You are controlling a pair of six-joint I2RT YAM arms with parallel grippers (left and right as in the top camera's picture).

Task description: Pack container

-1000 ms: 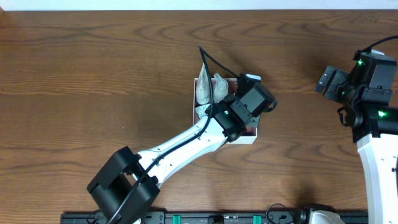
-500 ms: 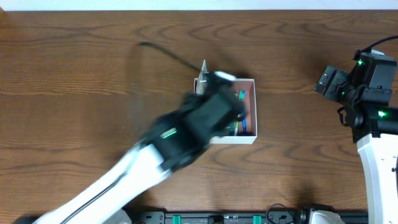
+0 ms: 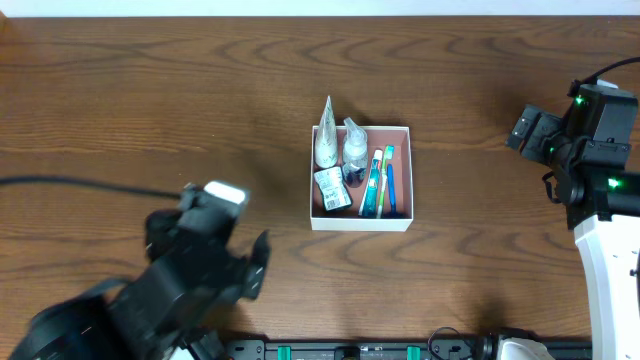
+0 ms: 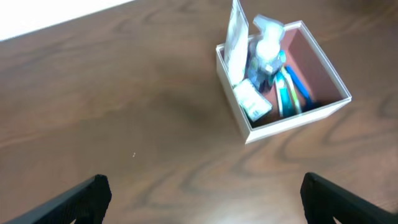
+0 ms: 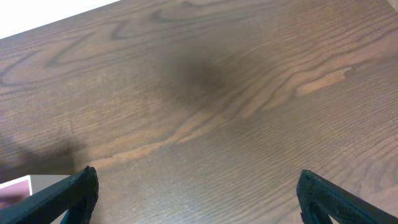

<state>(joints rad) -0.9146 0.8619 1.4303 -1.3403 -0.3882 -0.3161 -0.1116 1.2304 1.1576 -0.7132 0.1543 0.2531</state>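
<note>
The container [image 3: 360, 222] sits near the middle of the tabletop [image 3: 150, 90], square to its edges and touched by neither arm. Inside, a white pouch [image 3: 325, 140] stands upright against the left wall at the far corner, its tip rising above the rim. A clear bottle [image 3: 353, 150] is just beside it, and a small sachet [image 3: 332, 188] lies in front of the pouch. Green and blue toothbrushes [image 3: 380, 185] lie side by side along the right half, leaving a bare strip by the right wall. The left end effector [image 4: 204, 182] is well off to the container's near left, blurred in the overhead view, with its jaws spread wide and nothing between them. The right end effector [image 5: 196, 177] hangs over bare wood far to the right, also wide and empty.
</note>
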